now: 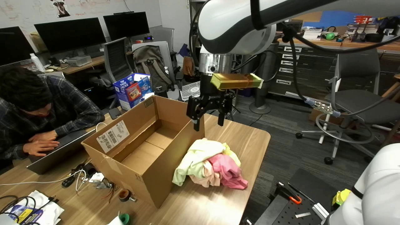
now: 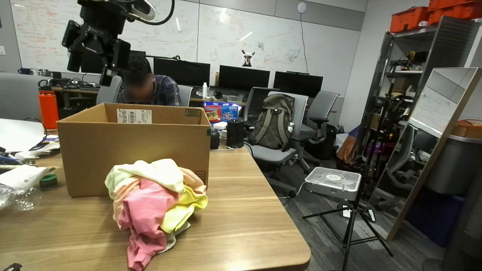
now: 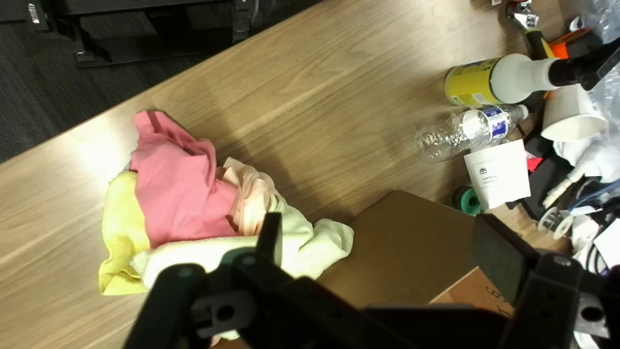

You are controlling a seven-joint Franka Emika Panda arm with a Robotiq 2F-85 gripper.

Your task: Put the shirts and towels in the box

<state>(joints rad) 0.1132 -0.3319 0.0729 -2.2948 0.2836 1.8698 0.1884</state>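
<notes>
A heap of shirts and towels lies on the wooden table against the long side of the brown cardboard box (image 1: 162,168). In the heap are a pale green towel (image 1: 197,156), a pink shirt (image 3: 179,189), a yellow cloth (image 3: 123,208) and a peach cloth (image 3: 252,194). Looking into the box in an exterior view, I see a bare cardboard floor on the visible part. My gripper (image 1: 208,122) hangs open above the heap, beside the box's near wall. Nothing sits between its widely parted fingers in the wrist view, where they partly cover the green towel and the box.
Someone works at a laptop (image 1: 62,147) beyond the box. A blue carton (image 1: 132,90) stands behind the box's far end. Cables, a green spool (image 3: 467,199), a white cup (image 3: 499,172), a clear bottle (image 3: 470,131) and a spray bottle (image 3: 503,80) clutter another part of the table.
</notes>
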